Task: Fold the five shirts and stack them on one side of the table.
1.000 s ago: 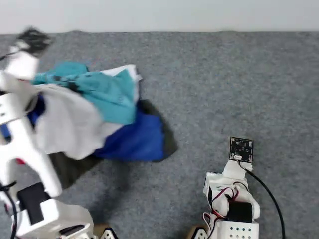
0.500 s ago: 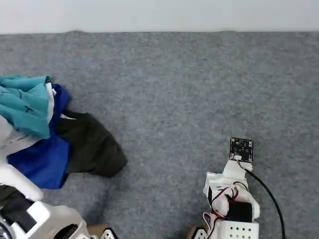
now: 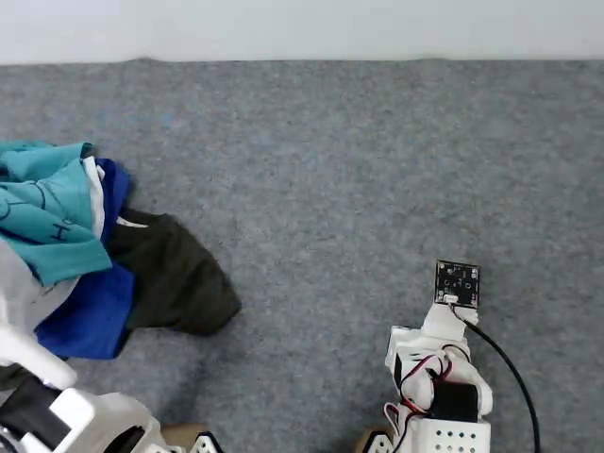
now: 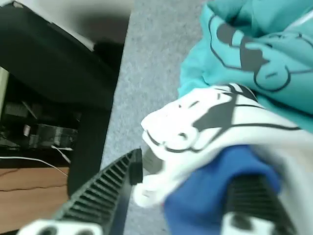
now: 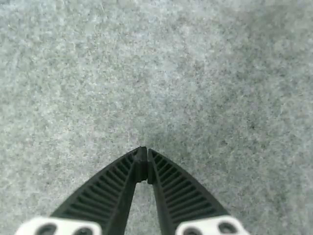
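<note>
The left gripper (image 4: 190, 176) has its jaws spread wide, and cloth fills the gap between them. A blue shirt (image 4: 205, 205) bulges up between the two fingers. A white shirt (image 4: 205, 122) with dark print lies across the tips and touches the ridged finger (image 4: 100, 191) on the open side. Beyond the tips, past the white one, a teal shirt (image 4: 244, 49) with dark lettering is heaped on top. I can't make out how hard the jaws press on the bundle.

From above, the shirts sit in one loose pile at the edge of the grey table (image 3: 377, 160) on the left arm's (image 3: 85, 420) side. The teal one is on top and the blue lies under it. A dark shirt (image 3: 175, 278) is spread flat beside them, towards the middle of the table. None of them looks neatly folded.

The right gripper (image 5: 146, 152) is closed with its tips touching, and it holds nothing. Under its jaws and ahead of them is bare grey felt. The right arm (image 3: 436, 377) is tucked back at the near edge, well apart from the pile.
</note>
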`<state>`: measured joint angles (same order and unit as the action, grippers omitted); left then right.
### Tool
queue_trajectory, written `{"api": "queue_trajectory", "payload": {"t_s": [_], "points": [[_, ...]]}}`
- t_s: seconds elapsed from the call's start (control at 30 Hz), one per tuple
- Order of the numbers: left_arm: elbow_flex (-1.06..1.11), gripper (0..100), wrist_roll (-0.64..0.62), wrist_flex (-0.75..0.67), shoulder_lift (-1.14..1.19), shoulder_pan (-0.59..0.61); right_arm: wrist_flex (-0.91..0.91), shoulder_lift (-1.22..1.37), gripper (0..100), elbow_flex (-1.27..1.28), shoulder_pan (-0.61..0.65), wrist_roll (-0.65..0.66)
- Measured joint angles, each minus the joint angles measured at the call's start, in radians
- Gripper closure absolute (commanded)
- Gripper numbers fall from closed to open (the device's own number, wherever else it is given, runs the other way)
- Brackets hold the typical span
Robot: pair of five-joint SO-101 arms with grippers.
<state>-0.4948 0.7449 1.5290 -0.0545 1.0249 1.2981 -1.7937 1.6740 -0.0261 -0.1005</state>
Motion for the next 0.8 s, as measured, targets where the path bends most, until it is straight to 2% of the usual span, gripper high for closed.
{"api": "queue_trajectory", "payload": {"t_s": [0.23, 0.37, 0.53, 0.67, 0.8], "points": [[-0.068, 69, 0.003, 0.002, -0.086, -0.061, 0.000, 0.000, 98.7, 0.000, 0.000, 0.000], [-0.068, 69, -0.063, 0.002, -0.117, -0.132, 0.000, 0.000, 98.7, 0.000, 0.000, 0.000], [-0.068, 74, -0.097, 0.083, -0.152, -0.193, 0.000, 0.000, 98.7, 0.000, 0.000, 0.000], [-0.068, 82, -0.107, 0.087, -0.152, -0.133, 0.000, 0.000, 98.7, 0.000, 0.000, 0.000], [-0.051, 88, -0.107, -0.031, -0.153, -0.008, 0.000, 0.000, 98.7, 0.000, 0.000, 0.000]]}}
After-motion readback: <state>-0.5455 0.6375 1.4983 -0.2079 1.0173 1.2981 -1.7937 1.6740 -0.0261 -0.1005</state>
